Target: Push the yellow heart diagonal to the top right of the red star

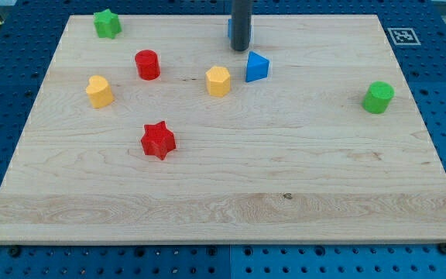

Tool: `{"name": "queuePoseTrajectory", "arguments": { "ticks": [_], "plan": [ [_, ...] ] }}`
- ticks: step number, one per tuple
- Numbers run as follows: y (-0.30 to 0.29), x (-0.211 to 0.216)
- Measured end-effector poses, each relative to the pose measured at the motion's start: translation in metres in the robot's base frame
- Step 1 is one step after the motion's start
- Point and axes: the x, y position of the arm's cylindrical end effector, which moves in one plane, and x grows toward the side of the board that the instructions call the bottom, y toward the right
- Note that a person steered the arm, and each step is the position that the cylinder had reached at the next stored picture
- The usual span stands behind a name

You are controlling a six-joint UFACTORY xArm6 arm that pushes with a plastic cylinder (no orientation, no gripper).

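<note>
In the camera view, my tip (240, 49) rests on the bench (300, 178) near the view's top, just left of and above the blue wedge-like block (256, 67), with another blue block (230, 29) partly hidden behind the rod. I carry nothing that opens or closes, only this rod, so there is no grasp to report.

The yellow heart (99, 91) (I judge it the left yellow piece by its lobed top, though the shape is small here) sits at the view's left, up and left of the red star (159, 140) and well apart from my tip. The red cylinder (147, 64) stands near the heart's upper right. The other yellow block (218, 80), which looks faceted, lies up and right of the star.

The risks lie in my route. Crossing straight over could knock the faceted yellow block or the red cylinder. An off-centre push may spin the heart aside, and too low a line would shove it into the star.
</note>
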Motion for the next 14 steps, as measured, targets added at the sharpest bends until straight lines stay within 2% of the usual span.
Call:
{"name": "queuePoseTrajectory", "arguments": {
  "ticks": [2,3,4,5,6,10,11,12,13,14],
  "plan": [
    [0.009,0.001],
    [-0.004,0.022],
    [-0.048,0.038],
    [-0.105,0.036],
    [-0.113,0.037],
    [-0.125,0.109],
    [-0.129,0.140],
    [-0.165,0.166],
    [-0.233,0.172],
    [-0.302,0.142]
  ]
}}
